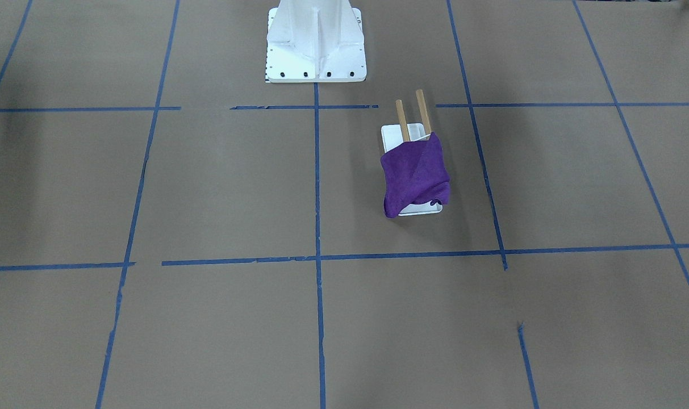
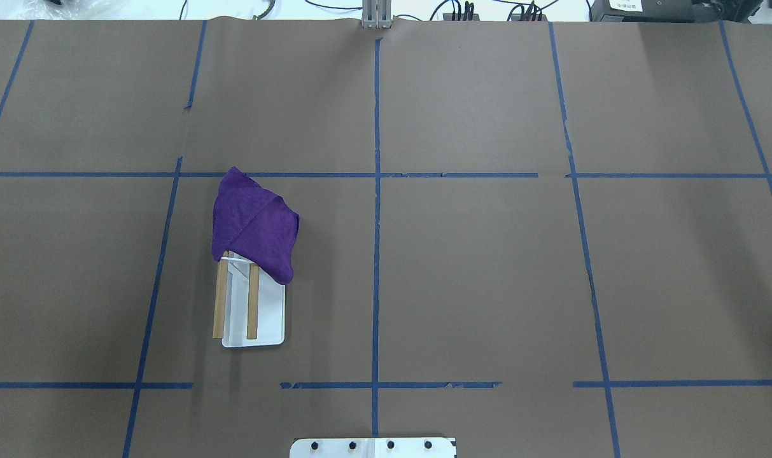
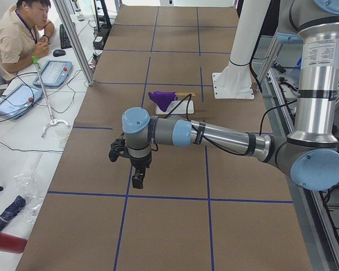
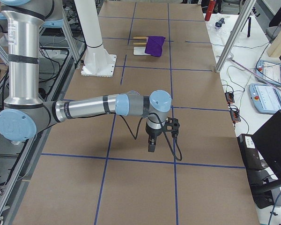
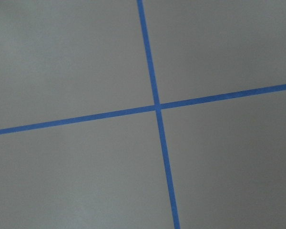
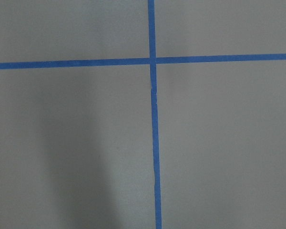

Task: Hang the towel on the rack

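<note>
The purple towel [image 2: 253, 224] drapes over the far end of the rack [image 2: 270, 313], on my left half of the worktop [image 2: 487, 273]. My left pincer [image 3: 137, 182] and right pincer [image 4: 151, 146] hang well apart from it, pointing down. I cannot tell whether either is open.

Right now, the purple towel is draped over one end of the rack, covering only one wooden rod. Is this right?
No. The towel covers both wooden rods at that end of the rack, not one; the overhead exterior view shows it.
</note>
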`<act>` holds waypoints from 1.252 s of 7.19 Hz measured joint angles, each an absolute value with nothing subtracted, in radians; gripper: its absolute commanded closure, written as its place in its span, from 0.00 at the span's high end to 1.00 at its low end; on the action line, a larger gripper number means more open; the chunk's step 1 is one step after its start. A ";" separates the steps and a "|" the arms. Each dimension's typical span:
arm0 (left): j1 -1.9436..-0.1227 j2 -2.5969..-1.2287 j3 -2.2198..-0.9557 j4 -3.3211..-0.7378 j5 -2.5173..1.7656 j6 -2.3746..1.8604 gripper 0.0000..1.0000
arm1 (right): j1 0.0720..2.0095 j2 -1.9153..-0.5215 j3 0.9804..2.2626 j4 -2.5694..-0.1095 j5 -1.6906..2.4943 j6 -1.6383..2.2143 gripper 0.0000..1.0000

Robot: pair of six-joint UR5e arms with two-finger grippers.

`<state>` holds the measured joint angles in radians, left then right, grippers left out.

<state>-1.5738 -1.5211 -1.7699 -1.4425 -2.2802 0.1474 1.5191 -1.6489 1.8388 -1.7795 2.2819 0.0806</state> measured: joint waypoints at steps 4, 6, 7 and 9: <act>-1.607 -1.489 -1.782 -1.442 -2.354 0.198 1.00 | 1.520 -1.648 1.842 -1.775 2.286 0.083 1.00; -1.607 -1.490 -1.790 -1.442 -2.355 0.199 1.00 | 1.519 -1.648 1.841 -1.774 2.286 0.085 1.00; -1.607 -1.488 -1.790 -1.442 -2.355 0.199 1.00 | 1.519 -1.649 1.841 -1.774 2.286 0.086 1.00; -1.608 -1.482 -1.791 -1.442 -2.355 0.199 1.00 | 1.519 -1.648 1.840 -1.773 2.285 0.085 1.00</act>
